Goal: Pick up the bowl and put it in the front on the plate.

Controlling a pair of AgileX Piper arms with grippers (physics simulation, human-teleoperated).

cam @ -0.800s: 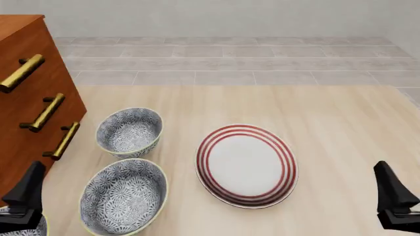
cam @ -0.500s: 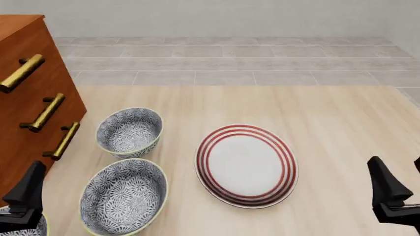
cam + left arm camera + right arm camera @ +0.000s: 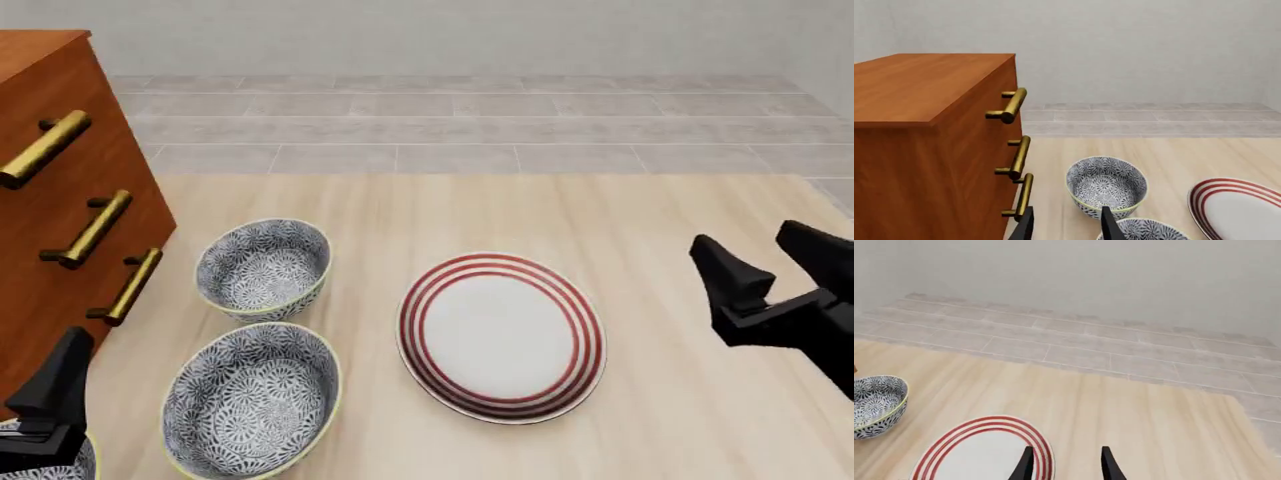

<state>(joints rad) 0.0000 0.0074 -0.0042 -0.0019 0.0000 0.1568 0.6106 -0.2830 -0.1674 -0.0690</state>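
Note:
The bowl [image 3: 263, 268] [image 3: 1106, 186], blue-grey floral with a pale yellow rim, stands upright left of the plate and beside the drawer unit. It also shows at the edge of the right wrist view as the bowl [image 3: 874, 405]. The plate [image 3: 501, 335] [image 3: 987, 452] [image 3: 1241, 210], white with red rings, lies flat mid-table. My right gripper [image 3: 745, 240] [image 3: 1066, 466] hovers open and empty to the right of the plate. My left gripper [image 3: 1067, 227] is open and empty at the near left corner; the front view shows only one of its fingers [image 3: 60, 380].
A wider-looking bowl of the same pattern [image 3: 251, 400] [image 3: 1144, 231] sits nearer than the bowl. Part of another patterned bowl [image 3: 40, 468] shows under the left finger. A wooden drawer unit with brass handles [image 3: 67, 220] [image 3: 927, 150] stands along the left side.
My right gripper has risen from the near right corner, going forward and a little left, and both open fingers now show. The left gripper and the dishes have not moved.

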